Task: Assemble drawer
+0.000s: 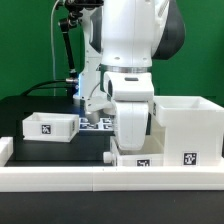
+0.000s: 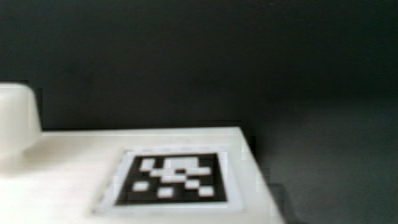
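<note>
Along the near edge of the black worktop, a long low white rail is lying. Just behind it, a tall boxy white plastic drawer casing is standing at the exterior view's right, and a small shallow white plastic tray is sitting at its left. The end effector is hanging just over the casing's low front part, mostly hidden by the arm; I cannot tell whether it is open or closed.

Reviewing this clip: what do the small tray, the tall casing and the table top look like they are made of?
Small tray: likely white plastic, matte, with thin uniform walls; a printed black-and-white tag on its side.
Tall casing: the same smooth white plastic look, with crisp moulded edges.
Table: dark matte covering, no glare; cloth or board cannot be told.
</note>
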